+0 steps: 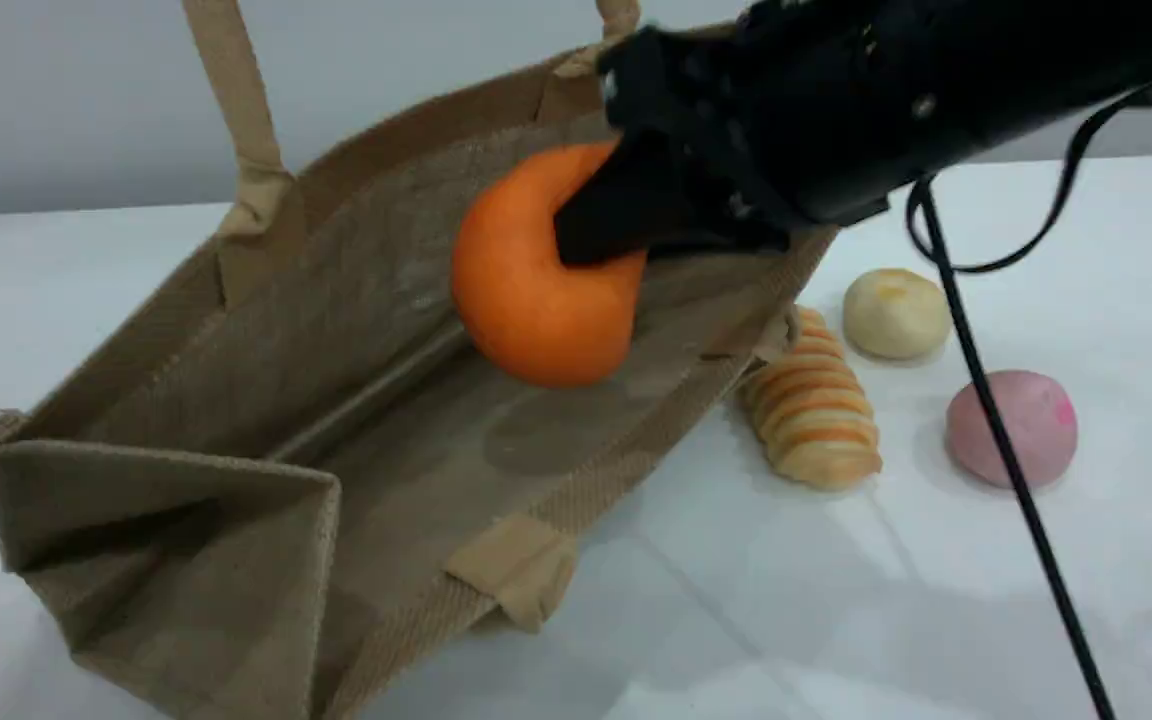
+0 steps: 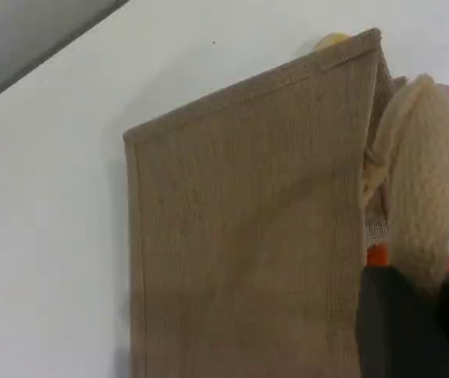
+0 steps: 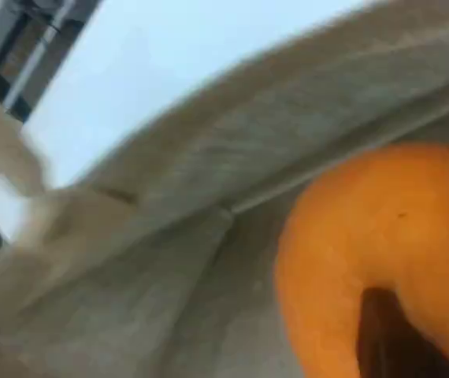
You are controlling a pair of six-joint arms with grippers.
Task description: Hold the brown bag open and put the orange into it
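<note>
**Orange is in the mouth of the bag, both grips tight**

Nearest the camera is bare white table (image 1: 836, 620) and, to its left, the bag (image 1: 186, 560), which fills the left half of the scene view. Its mouth gapes up toward the camera, with the near rim sagging low, the left end folded inward and the far rim standing higher.

My right gripper (image 1: 586, 228) reaches in from the upper right and has the orange (image 1: 536, 300). The jaws are clamped on it, with one black finger lying across the top. The orange hangs inside the opening, clear of the bag's inner floor, and its shadow sits on the weave right below. My right wrist view is mostly blur, orange up close with weave, the bag's rim and white table behind it.

Just outside the bag's right rim lies a striped loaf (image 1: 811, 410). I can't tell if it touches the rim. A pink ball (image 1: 1036, 430) sits to its right, a pale bun (image 1: 896, 312) is a bit further back, and a black cable (image 1: 986, 400) hangs in front of the ball.

Further back, the handle (image 1: 236, 100) on the far rim runs straight up out of frame. My left gripper (image 2: 402, 335) only shows in its own wrist view. There the handle runs down to my dark fingertip, the jaws are closed tight on it, and the bag's outer wall is alongside. There's a grey wall (image 1: 86, 100) at the very back.
</note>
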